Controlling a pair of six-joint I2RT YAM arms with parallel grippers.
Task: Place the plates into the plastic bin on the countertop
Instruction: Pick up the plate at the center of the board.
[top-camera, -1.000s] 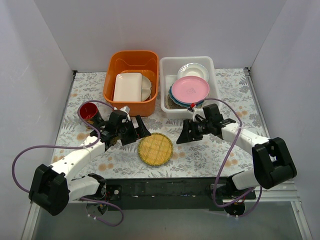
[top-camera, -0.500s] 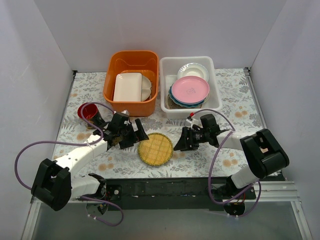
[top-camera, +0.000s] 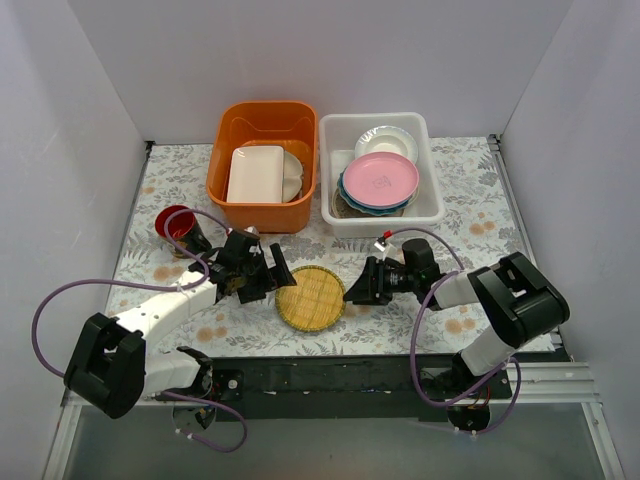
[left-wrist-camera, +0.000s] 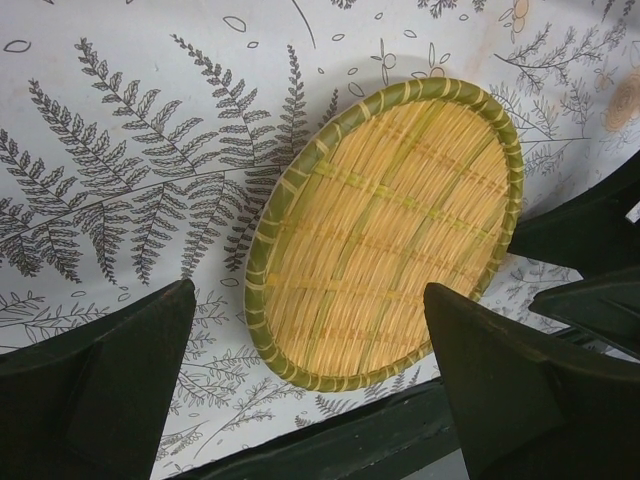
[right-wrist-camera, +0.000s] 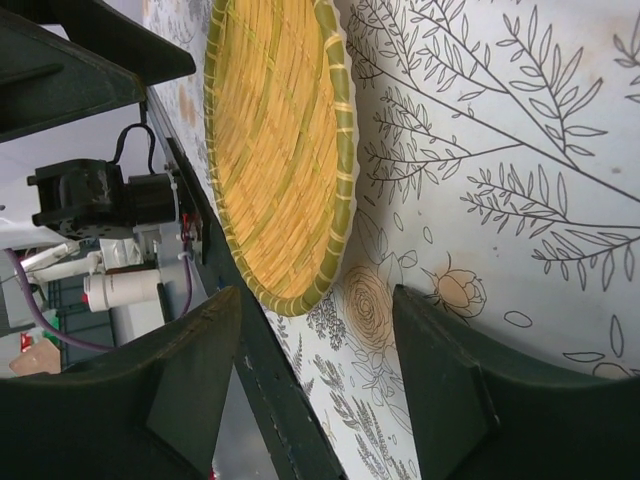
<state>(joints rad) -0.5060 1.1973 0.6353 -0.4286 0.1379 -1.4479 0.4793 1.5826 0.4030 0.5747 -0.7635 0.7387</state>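
Observation:
A round woven bamboo plate (top-camera: 311, 298) (left-wrist-camera: 385, 235) (right-wrist-camera: 275, 150), yellow with a green rim, lies flat on the floral countertop cloth (top-camera: 470, 190) near the front edge. My left gripper (top-camera: 278, 276) (left-wrist-camera: 310, 295) is open at the plate's left edge, its fingers straddling the near rim without touching it. My right gripper (top-camera: 357, 290) (right-wrist-camera: 317, 295) is open and low, just right of the plate, with nothing between its fingers. The white plastic bin (top-camera: 375, 117) at the back holds a pink plate (top-camera: 380, 176) on a teal one, with a white plate (top-camera: 385, 138) behind them.
An orange tub (top-camera: 262, 110) holding a cream rectangular dish (top-camera: 256, 173) stands left of the bin. A red cup (top-camera: 177, 224) sits at the left, behind my left arm. The black table edge (top-camera: 330, 370) runs just in front of the woven plate.
My right gripper has come down and left from in front of the bin to the woven plate's right edge, its jaws narrowing somewhat. My left gripper has come lower at the plate's left edge.

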